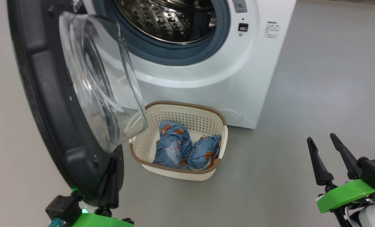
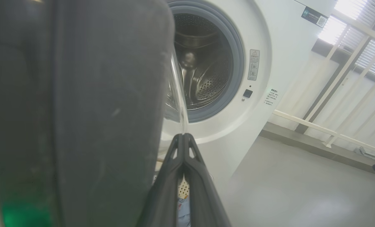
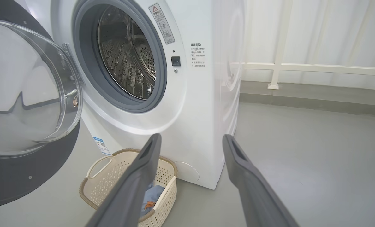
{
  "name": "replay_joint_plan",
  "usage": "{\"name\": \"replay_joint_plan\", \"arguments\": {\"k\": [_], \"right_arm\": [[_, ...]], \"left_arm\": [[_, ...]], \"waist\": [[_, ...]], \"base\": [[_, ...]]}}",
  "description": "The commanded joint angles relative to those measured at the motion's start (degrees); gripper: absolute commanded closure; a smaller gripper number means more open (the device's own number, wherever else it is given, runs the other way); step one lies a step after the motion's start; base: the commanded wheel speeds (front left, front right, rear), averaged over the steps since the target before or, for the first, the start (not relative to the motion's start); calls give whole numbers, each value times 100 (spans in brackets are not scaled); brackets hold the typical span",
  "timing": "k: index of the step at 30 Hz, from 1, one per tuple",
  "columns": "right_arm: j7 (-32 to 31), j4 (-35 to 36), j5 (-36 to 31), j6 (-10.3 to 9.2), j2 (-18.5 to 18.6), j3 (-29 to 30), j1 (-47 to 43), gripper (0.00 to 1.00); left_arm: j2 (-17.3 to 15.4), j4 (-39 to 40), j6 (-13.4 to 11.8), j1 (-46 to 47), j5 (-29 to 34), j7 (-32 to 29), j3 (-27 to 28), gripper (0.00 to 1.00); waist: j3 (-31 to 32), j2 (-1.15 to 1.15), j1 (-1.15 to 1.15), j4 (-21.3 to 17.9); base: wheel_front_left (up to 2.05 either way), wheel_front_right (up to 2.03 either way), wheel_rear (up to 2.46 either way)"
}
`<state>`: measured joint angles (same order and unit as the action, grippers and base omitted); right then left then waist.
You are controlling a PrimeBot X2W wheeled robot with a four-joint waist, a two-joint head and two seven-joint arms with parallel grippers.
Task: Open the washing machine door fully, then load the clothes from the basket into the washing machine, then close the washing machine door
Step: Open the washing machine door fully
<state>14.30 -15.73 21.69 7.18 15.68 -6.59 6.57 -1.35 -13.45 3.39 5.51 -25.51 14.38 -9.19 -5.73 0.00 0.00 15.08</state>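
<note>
Door [image 1: 42, 94]: swung wide open to the left of the washing machine [image 1: 212, 82]. Its inner face is towards the head camera, and the glass bowl [image 1: 102, 78] bulges out to the right.
Drum [image 1: 171, 19]: opening uncovered, grey gasket [image 1: 162, 55] around it, no fabric visible inside.
Basket [image 1: 182, 117]: on the floor [image 1: 285, 110], close against the machine's lower front. In the head view the glass bowl overlaps its left corner.
Clothes [image 1: 174, 145]: two blue bundles with orange print, both in the basket, lying side by side and touching.
Left gripper [image 2: 183, 136]: fingers pressed together, nothing pinched between them. It sits low, just beside the door's dark lower edge, seen at [image 1: 111, 179]. Contact with the door cannot be told.
Right gripper [image 1: 320, 137]: fingers spread wide and empty, held above the floor to the right of the basket, well apart from it. In the right wrist view [image 3: 191, 137] it points towards the machine's front.
</note>
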Motion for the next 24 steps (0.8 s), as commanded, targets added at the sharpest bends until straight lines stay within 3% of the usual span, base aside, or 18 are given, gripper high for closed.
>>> {"name": "replay_joint_plan", "arguments": {"k": [1,24], "right_arm": [[70,147,-4,31,119,-56,113,0],[70,223,-30,31,211,-75,252,0]], "left_arm": [[-153,192,-123,38,50,62,378,100],[-256,108,-461,270,231,62,1496,100]], "waist": [[-16,0,0,102],[-395,0,0,410]], "base": [[0,0,0],[0,0,0]]}}
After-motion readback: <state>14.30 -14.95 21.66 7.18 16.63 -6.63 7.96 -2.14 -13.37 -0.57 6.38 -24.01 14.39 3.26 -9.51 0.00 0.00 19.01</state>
